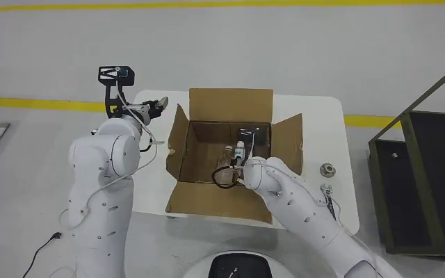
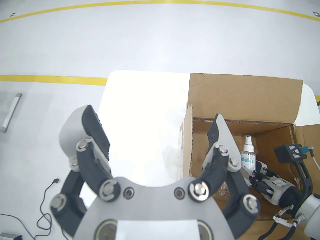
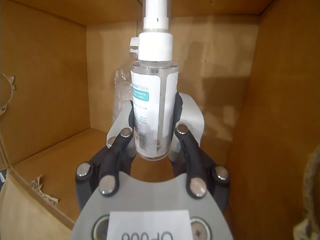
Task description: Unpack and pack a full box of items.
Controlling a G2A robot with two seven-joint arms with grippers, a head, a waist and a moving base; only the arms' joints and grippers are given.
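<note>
Bright, even light falls from overhead. The white tabletop (image 2: 142, 106) glares so hard beside the box (image 2: 245, 96) that its surface washes out. Inside the box it is dimmer, with soft shade along the walls. The yellow floor line (image 2: 155, 1) bows toward the left wrist view's edges.

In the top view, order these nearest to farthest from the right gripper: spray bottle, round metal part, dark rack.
1. spray bottle, held by the right gripper.
2. round metal part, on the table, right side.
3. dark rack, off the table, farthest right.
</note>
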